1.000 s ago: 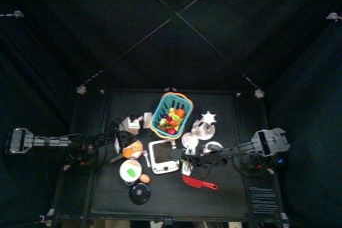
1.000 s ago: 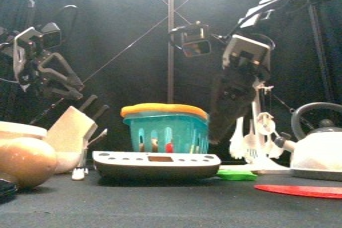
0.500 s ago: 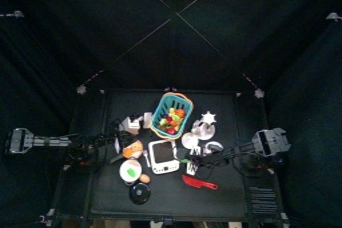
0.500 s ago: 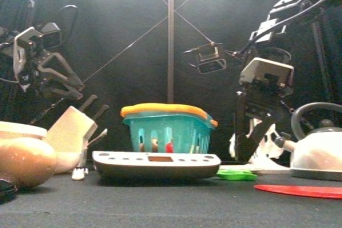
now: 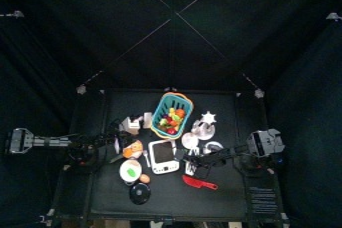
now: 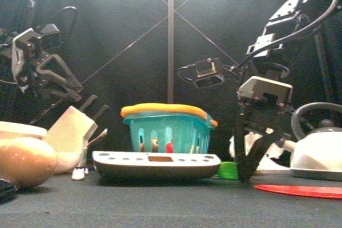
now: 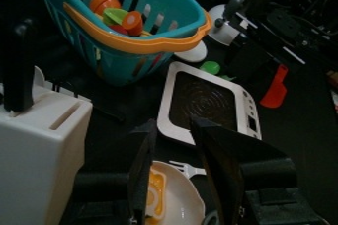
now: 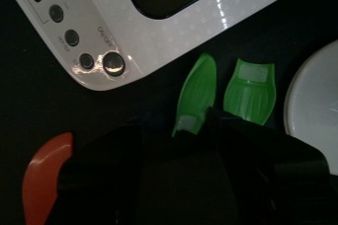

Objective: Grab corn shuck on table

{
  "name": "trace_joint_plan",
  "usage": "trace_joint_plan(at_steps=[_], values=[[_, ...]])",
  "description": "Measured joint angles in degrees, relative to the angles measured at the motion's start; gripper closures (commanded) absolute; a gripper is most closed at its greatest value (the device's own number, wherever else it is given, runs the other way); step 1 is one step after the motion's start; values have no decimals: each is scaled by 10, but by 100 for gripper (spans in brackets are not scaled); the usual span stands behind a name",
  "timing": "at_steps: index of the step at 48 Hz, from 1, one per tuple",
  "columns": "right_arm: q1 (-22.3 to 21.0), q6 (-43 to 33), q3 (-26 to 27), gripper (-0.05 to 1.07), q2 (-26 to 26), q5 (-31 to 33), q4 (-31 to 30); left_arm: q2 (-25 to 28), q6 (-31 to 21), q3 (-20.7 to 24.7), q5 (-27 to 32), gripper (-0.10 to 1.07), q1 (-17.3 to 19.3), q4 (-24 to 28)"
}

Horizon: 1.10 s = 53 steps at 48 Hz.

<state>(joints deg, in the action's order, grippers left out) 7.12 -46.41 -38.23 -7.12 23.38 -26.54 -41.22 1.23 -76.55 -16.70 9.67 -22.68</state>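
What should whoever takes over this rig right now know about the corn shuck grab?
Right gripper: open, pointing down at the corn shuck, nothing held.
Left gripper: open and empty, resting at the left side by the knife block.
Corn shuck: green pieces lying flat on the table, between the white induction cooker and the kettle.
Done: right arm lined up at the shuck.
Left: close on the shuck, lift it.
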Motion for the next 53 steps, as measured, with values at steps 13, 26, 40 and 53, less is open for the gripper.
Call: trace_joint_plan(at_steps=[13, 26, 40, 53], values=[[1, 0, 2, 24, -1, -2, 1, 0, 0, 0, 2, 23, 0, 0], [0, -1, 5, 49, -4, -2, -1, 0, 0, 0, 2, 23, 0, 0], [-2, -1, 3, 58, 9, 41, 5, 0, 0, -1, 2, 23, 0, -1], [-2, -1, 3, 48, 36, 50, 12, 0, 0, -1, 5, 23, 0, -1]])
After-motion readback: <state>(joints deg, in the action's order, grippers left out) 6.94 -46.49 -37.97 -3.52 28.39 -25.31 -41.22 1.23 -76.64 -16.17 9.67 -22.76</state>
